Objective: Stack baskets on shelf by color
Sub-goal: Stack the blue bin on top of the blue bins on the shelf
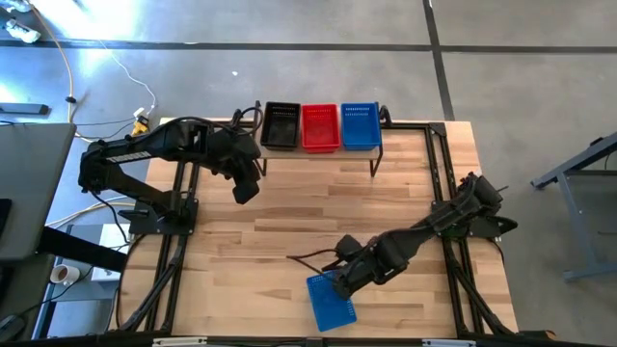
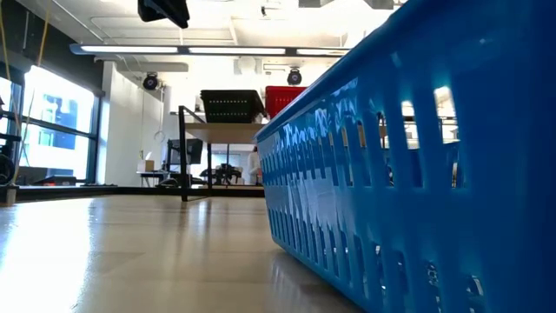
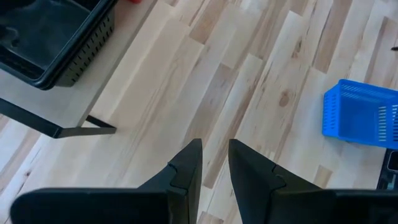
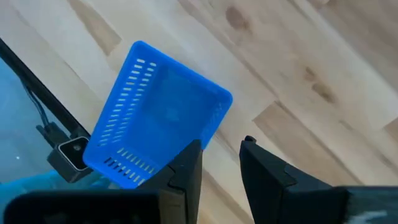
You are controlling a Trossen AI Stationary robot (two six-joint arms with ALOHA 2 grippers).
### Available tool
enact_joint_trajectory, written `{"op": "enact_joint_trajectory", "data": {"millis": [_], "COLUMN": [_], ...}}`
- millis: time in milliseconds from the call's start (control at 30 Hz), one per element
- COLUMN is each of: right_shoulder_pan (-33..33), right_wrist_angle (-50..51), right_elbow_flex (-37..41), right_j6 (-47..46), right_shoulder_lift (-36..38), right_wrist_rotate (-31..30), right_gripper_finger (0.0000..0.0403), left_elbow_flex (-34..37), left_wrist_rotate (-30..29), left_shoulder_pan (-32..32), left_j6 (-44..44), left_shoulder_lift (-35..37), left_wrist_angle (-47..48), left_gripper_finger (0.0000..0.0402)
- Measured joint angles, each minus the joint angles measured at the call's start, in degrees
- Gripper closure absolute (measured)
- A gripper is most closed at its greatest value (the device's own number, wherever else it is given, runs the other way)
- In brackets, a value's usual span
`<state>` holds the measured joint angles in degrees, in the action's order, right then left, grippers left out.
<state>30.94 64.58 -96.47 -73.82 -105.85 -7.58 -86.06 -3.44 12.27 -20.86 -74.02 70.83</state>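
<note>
Step in hand: fetching the loose blue basket [image 1: 331, 300], which lies near the table's front edge, well apart from the shelf [image 1: 318, 152]. Black, red and blue stacks already sit side by side on the shelf.

My right gripper [image 4: 219, 163] hovers above the basket's rim, fingers slightly apart, nothing between them yet. My left gripper [image 3: 214, 163] waits near the shelf, fingers narrowly apart, holding nothing.

Next, I judge: close on the rim, lift, carry to the blue stack [image 1: 360, 126].

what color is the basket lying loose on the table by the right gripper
Blue basket, with slotted walls; the right wrist view shows it best.
</note>
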Motion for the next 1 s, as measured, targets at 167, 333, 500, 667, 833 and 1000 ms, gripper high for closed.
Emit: {"op": "enact_joint_trajectory", "data": {"millis": [167, 333, 500, 667, 833, 1000], "right_shoulder_pan": [-0.02, 0.0, -0.02, -0.02, -0.02, 0.14], "right_wrist_angle": [-1.18, -1.18, -2.71, -3.58, -5.73, -5.78], "right_elbow_flex": [0.0, 0.0, 0.0, -0.02, -0.02, -0.04], "right_j6": [-2.11, -4.01, -4.23, -4.84, -4.86, -5.5], "right_shoulder_lift": [-2.75, -5.8, -8.34, -10.31, -11.83, -13.34], "right_wrist_rotate": [2.58, 5.29, 7.17, 8.08, 8.78, 9.34], "right_gripper_finger": [0.0308, 0.0308, 0.0308, 0.0308, 0.0308, 0.0308], "left_elbow_flex": [0.0, 0.0, 0.0, 0.0, 0.0, 0.0], "left_wrist_rotate": [0.0, 0.0, -0.26, -0.26, -0.26, -0.26], "left_shoulder_pan": [0.0, 0.0, 0.0, 0.02, 0.02, 0.02], "left_j6": [-0.01, 0.0, 0.0, 0.02, 0.91, 0.93], "left_shoulder_lift": [0.0, 0.0, 0.0, 0.0, 0.0, 0.0], "left_wrist_angle": [0.08, 0.08, 0.06, 0.06, 0.06, 0.06], "left_gripper_finger": [0.033, 0.033, 0.033, 0.033, 0.033, 0.033]}}
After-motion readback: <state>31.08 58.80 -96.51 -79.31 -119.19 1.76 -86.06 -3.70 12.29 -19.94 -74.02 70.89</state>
